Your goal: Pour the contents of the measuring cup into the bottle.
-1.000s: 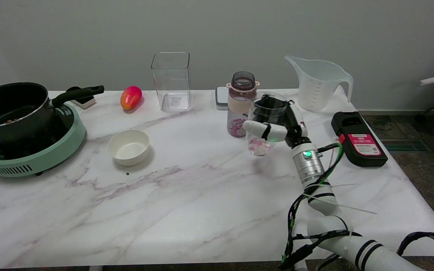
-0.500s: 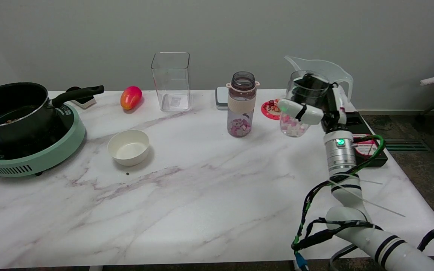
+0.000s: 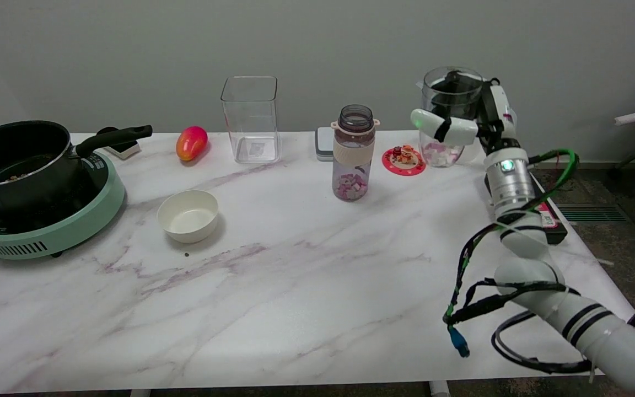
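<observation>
Right hand [image 3: 463, 118] wraps clear measuring cup [image 3: 445, 118] mid-wall, upright, raised over worktop [image 3: 295, 264] right of open bottle [image 3: 354, 153]. Cup looks rigid, light, smooth, likely slippery; loose pink-white pieces inside. Keep mid-body grip, tilt slowly at narrow neck.

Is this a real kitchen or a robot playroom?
Probably a robot test table dressed up as a kitchen: a black pot sits on a green cooktop, and the right hand holds a clear cup by a bottle.
</observation>
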You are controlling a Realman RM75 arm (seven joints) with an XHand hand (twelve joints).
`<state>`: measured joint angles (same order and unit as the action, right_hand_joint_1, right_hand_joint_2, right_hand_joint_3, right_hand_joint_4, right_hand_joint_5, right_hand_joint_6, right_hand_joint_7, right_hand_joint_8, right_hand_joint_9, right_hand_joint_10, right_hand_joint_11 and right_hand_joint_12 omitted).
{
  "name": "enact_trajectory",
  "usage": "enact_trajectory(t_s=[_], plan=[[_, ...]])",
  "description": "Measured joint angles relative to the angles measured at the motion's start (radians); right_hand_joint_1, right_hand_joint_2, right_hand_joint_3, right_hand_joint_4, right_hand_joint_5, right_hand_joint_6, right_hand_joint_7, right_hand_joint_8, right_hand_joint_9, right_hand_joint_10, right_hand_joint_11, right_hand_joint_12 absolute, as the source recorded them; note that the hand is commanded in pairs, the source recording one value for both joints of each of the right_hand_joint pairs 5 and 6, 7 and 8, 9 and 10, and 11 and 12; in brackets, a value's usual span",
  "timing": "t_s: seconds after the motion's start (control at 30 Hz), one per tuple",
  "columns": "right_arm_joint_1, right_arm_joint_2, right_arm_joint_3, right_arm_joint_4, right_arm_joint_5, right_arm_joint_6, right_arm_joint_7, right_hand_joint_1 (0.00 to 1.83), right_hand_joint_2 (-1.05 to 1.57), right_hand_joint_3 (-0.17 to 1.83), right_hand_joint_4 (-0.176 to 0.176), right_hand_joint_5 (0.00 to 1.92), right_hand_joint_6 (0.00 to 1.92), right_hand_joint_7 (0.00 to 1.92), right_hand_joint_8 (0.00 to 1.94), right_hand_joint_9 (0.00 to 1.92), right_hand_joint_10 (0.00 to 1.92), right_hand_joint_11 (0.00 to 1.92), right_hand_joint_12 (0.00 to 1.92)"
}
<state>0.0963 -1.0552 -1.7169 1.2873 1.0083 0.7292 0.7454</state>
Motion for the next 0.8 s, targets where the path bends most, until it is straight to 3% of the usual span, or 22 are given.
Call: enact_trajectory(t_s=[0.8], plan=[[0.321, 0.177, -0.11, -0.191, -0.369, -0.218, 0.042, 1.39, 1.3, 0.69, 0.0, 1.72, 1.72, 1.69, 1.69, 1.61, 1.61, 1.39, 1.39]])
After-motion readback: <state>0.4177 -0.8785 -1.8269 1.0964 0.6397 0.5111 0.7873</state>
